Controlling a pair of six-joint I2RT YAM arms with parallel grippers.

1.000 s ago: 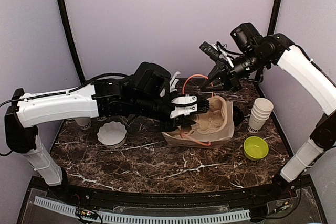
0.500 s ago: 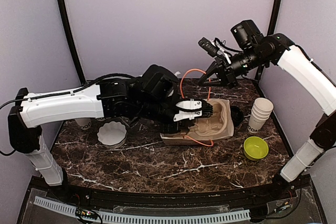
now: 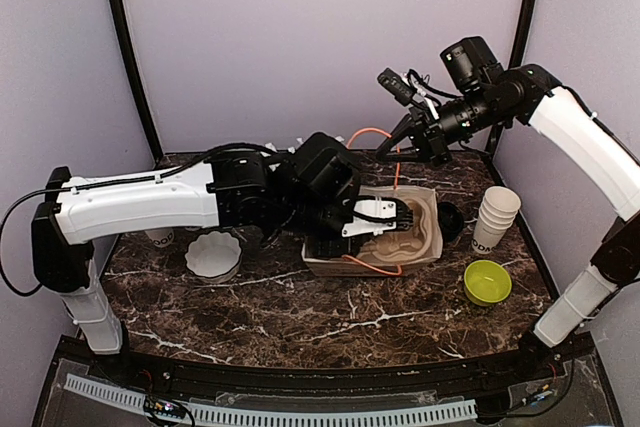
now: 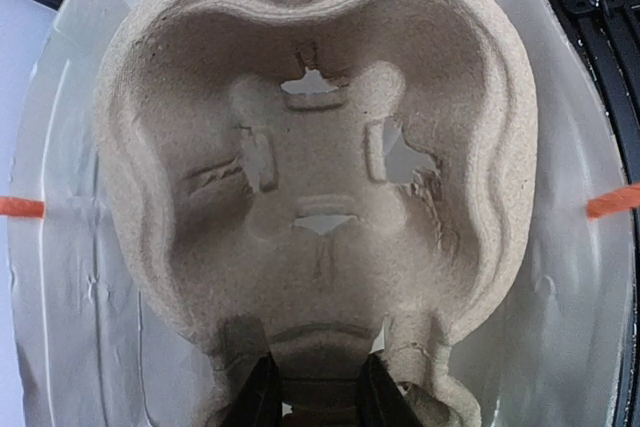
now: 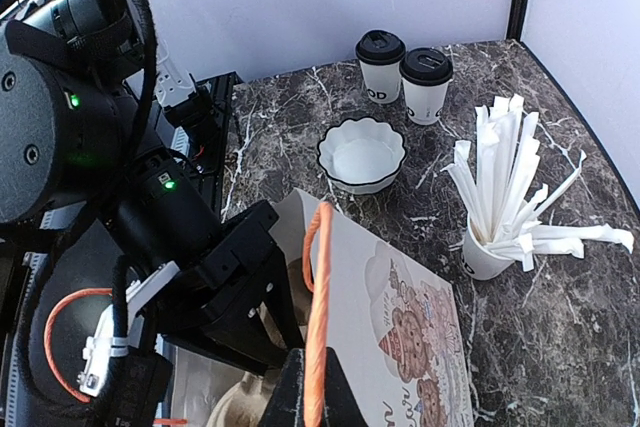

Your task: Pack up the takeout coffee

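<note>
The left pincer (image 4: 312, 399) is clamped on the middle bridge of the pulp carrier (image 4: 310, 197), which sits in the mouth of the paper bag (image 5: 400, 332). The right pincer (image 5: 312, 395) pinches the bag's orange handle (image 5: 318, 287) shut between its fingers. The first coffee cup (image 5: 381, 65) and the second coffee cup (image 5: 426, 84) stand on the surface (image 5: 560, 327), well apart from the bag, beyond a white bowl (image 5: 362, 155).
</note>
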